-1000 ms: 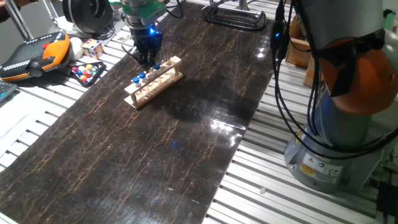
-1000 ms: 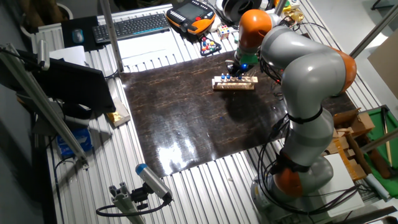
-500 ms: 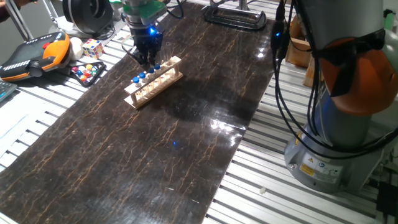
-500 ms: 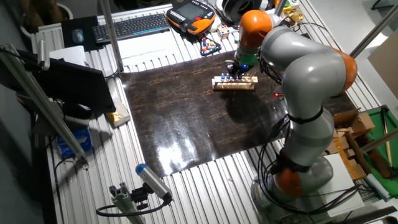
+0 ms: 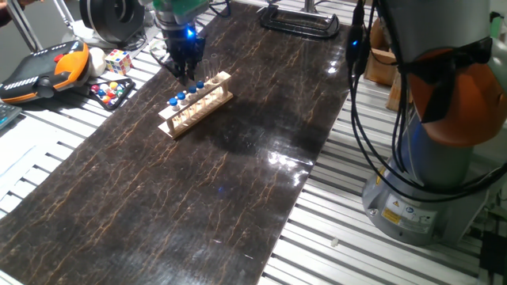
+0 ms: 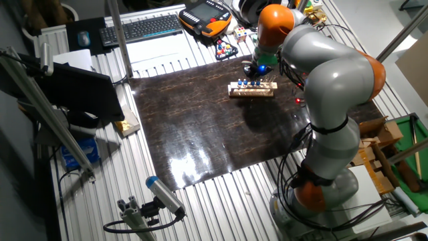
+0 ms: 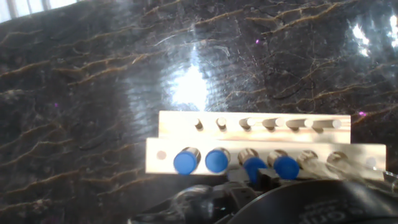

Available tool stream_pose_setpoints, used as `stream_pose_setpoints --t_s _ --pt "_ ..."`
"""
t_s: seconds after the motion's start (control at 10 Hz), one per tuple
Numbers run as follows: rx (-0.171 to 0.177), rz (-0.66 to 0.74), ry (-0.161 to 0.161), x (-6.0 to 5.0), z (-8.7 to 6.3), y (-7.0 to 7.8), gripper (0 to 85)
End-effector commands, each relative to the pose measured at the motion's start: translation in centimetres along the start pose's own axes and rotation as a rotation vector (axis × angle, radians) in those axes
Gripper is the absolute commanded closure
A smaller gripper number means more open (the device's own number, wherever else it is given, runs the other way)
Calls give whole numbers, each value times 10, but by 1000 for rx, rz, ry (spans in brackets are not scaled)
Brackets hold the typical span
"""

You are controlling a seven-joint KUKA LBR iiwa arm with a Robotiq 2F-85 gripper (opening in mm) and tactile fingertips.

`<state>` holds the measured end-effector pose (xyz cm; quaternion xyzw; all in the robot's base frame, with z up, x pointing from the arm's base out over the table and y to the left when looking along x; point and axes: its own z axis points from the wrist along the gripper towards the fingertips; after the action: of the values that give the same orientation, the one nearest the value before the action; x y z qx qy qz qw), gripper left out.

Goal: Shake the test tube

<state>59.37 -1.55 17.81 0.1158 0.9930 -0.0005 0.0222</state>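
Pincer (image 5: 187,75) directly above blue-topped tubes in wooden rack (image 5: 195,105); grip state impossible to tell. In hand view: four blue tops, test tube (image 7: 254,169) just ahead of fingertips. Beyond rack, broad dark mat (image 5: 182,198).

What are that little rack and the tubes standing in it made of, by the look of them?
The rack looks like pale unfinished wood: matte, light tan, with drilled holes. The test tubes seem to be clear glass or plastic, since the rack shows through them; their round blue tops look like smooth plastic or rubber.
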Motion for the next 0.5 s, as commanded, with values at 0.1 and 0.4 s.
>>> stream_pose_setpoints --t_s 0.1,0.4 --pt "5 0 15 3 -13 2 843" --pt "11 3 18 11 -29 8 843"
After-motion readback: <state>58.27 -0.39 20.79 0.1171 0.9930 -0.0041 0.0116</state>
